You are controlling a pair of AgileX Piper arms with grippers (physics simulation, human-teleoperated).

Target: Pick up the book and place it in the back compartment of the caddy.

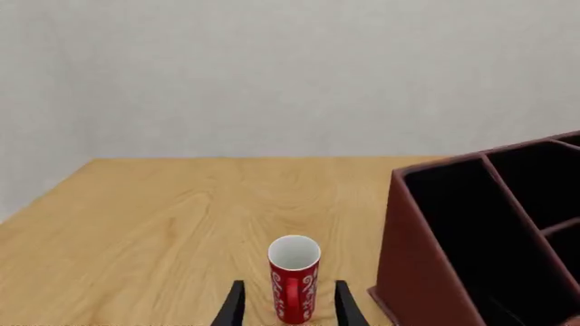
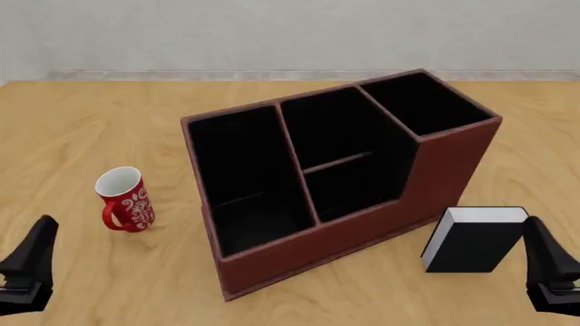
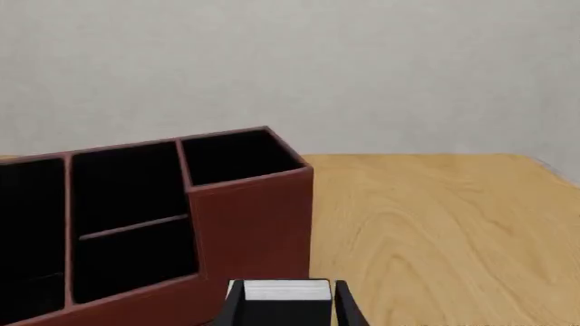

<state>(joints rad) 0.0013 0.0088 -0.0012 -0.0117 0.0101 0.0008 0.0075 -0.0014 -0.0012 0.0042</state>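
The book point(image 2: 473, 239), black-covered with a white page block, stands upright on the table just right of the caddy point(image 2: 272, 251). It also shows as the book point(image 3: 282, 292) beyond my right fingertips. My right gripper point(image 2: 551, 268) is open, a little nearer than the book and to its right, not touching it. The caddy is reddish-brown with black lining. Its front compartment point(image 2: 349, 187) is the small middle cell between the cross divider and the low-cut wall. My left gripper point(image 2: 27, 268) is open at the near left, holding nothing.
A red patterned mug point(image 2: 124, 199) stands upright left of the caddy, ahead of my left gripper point(image 1: 290, 302). The caddy's tall end cell point(image 2: 422, 102) is at the far right and its long end cell point(image 2: 244, 170) at the left. A pale wall runs behind the table.
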